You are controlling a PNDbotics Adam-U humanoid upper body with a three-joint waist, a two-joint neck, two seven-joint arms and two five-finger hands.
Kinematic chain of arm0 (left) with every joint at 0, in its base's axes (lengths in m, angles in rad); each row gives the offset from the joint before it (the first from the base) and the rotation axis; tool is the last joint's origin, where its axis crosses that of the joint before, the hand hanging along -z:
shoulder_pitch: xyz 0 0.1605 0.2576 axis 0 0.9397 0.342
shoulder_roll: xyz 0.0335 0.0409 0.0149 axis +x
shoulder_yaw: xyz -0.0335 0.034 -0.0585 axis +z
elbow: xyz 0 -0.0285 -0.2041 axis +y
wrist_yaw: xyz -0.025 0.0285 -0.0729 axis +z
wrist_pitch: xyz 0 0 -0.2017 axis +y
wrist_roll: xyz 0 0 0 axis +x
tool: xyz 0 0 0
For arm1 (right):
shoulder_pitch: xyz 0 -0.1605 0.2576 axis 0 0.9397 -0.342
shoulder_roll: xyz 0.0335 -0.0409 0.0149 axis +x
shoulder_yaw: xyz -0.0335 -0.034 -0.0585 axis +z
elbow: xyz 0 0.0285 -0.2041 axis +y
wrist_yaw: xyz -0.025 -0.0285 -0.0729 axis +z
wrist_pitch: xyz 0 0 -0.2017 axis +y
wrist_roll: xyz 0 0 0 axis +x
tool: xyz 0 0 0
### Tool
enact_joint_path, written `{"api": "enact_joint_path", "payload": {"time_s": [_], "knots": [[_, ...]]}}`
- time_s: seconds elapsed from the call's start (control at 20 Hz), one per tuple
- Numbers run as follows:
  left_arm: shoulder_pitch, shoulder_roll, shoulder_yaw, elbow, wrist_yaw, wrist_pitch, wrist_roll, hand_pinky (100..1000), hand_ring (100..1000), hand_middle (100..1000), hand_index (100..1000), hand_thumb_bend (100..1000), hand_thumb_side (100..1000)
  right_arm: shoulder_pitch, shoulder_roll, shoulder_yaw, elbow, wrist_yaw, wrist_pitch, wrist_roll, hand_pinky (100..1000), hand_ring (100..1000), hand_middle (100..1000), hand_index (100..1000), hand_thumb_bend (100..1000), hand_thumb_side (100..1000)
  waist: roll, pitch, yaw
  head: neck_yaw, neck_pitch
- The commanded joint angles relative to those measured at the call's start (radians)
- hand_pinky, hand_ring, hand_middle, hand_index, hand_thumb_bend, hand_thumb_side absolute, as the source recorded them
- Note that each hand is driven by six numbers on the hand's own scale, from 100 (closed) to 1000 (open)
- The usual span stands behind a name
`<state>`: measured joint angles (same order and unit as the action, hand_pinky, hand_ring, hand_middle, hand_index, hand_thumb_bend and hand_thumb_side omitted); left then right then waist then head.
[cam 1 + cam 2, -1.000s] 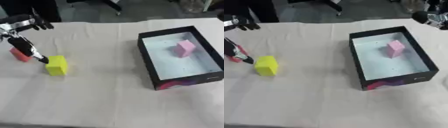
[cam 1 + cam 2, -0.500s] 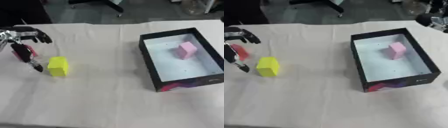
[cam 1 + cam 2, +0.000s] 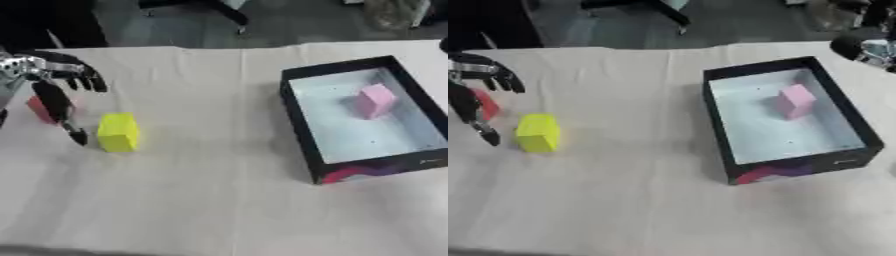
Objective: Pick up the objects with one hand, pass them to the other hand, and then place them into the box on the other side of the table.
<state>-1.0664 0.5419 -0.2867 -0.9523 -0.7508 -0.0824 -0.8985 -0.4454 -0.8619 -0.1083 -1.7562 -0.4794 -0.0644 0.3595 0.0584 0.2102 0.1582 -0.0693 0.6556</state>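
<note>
My left hand (image 3: 54,82) hangs over the table's (image 3: 201,190) left edge, fingers spread apart, holding nothing, red block (image 3: 39,109) behind it, yellow block (image 3: 117,132) just beside. Pink block (image 3: 374,100) sits in the black box (image 3: 302,125) on the right. Right hand (image 3: 866,47) shows at top right corner, fingers can't tell.

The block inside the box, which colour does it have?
Pink. The block in the box shows best in the left eye view.

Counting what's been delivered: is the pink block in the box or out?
In: the pink block lies on the box's pale floor.
</note>
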Motion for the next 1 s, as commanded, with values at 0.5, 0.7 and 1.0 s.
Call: {"api": "enact_joint_path", "payload": {"time_s": [0.5, 0.7, 1.0], "knots": [[-0.024, -0.026, 0.035, 0.091, -0.115, -0.068, -0.008, 844, 878, 792, 826, 847, 100, -0.002, -0.004, -0.008, -0.006, 0.030, 0.004, 0.012, 990, 1000, 689, 1000, 517, 166, -0.006, -0.003, -0.007, 0.020, -0.022], [-0.024, -0.047, 0.042, 0.108, -0.149, -0.069, 0.016, 839, 877, 790, 831, 852, 100, -0.002, 0.000, -0.009, -0.005, 0.033, 0.006, 0.013, 991, 1000, 688, 1000, 516, 164, -0.006, 0.001, -0.010, 0.025, -0.027], [-0.022, -0.075, 0.044, 0.133, -0.204, -0.082, 0.086, 832, 871, 790, 825, 820, 100, -0.006, 0.008, -0.008, -0.001, 0.039, 0.008, 0.021, 995, 1000, 690, 1000, 514, 161, -0.007, 0.004, -0.013, 0.030, -0.029]]}}
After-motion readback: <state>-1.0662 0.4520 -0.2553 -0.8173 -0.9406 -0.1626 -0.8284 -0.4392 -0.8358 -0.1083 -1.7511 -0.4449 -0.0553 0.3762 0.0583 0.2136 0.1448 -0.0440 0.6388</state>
